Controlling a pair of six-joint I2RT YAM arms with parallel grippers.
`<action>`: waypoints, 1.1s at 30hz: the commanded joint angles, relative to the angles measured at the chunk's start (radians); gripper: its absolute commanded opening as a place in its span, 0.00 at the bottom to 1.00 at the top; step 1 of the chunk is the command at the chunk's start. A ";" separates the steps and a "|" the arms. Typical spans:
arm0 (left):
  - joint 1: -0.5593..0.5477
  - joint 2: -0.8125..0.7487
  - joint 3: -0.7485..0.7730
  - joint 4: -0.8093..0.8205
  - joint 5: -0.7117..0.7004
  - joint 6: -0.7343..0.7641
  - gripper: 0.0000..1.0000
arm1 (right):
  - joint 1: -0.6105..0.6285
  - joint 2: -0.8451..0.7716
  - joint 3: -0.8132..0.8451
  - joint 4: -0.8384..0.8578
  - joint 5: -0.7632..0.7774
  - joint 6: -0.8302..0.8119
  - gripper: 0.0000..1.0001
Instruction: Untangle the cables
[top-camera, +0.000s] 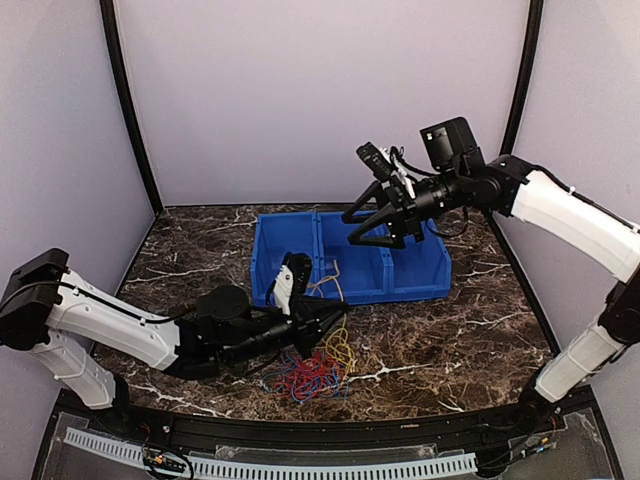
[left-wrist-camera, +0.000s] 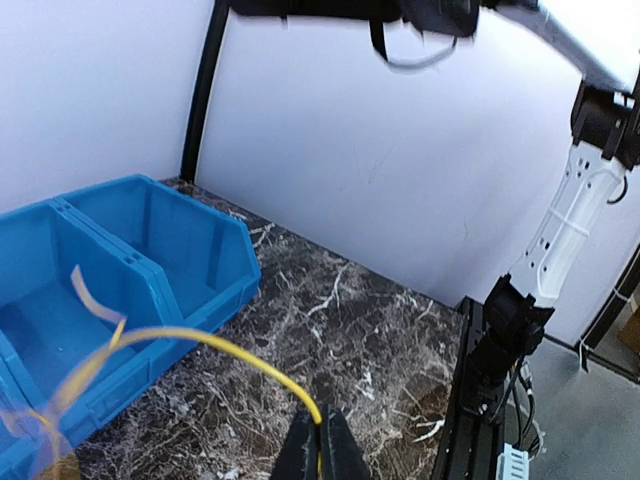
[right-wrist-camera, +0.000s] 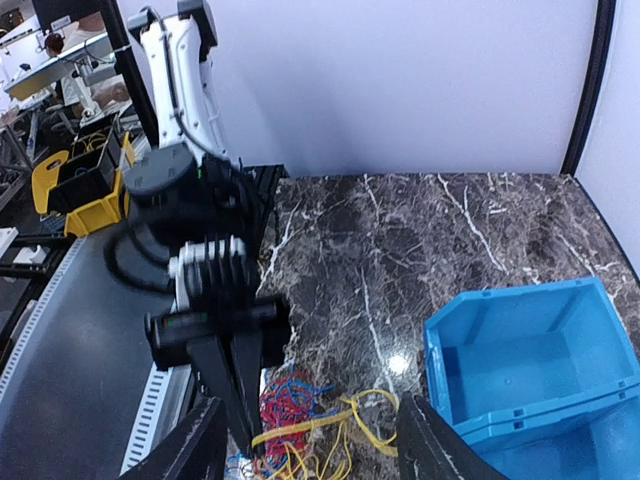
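The cables (top-camera: 315, 372) lie in a red, blue and yellow tangle on the marble, just in front of the blue bin (top-camera: 420, 275). My left gripper (top-camera: 333, 325) hangs over the tangle's far edge, shut on one yellow cable (left-wrist-camera: 220, 345). That cable arcs out of the closed fingertips (left-wrist-camera: 335, 440) toward the bin. In the right wrist view the same tangle (right-wrist-camera: 300, 415) sits below the left arm's fingers, with a yellow strand curling loosely from them. My right gripper (top-camera: 358, 228) hovers high above the bin, open and holding nothing, its fingers (right-wrist-camera: 195, 450) spread wide.
The blue bin (left-wrist-camera: 150, 250) has several compartments; a tan strip (left-wrist-camera: 95, 300) curls by its front wall. The black table frame (left-wrist-camera: 480, 380) and the right arm's base stand at the table's right edge. Purple walls enclose three sides.
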 joint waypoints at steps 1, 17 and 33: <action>0.002 -0.157 -0.069 0.072 -0.116 -0.015 0.00 | -0.002 -0.040 -0.119 0.075 -0.028 -0.008 0.61; 0.002 -0.356 -0.165 0.008 -0.332 -0.064 0.00 | 0.190 0.167 -0.347 0.329 0.115 -0.013 0.57; 0.002 -0.491 -0.239 -0.011 -0.372 -0.094 0.00 | 0.219 0.450 -0.276 0.578 0.090 0.192 0.60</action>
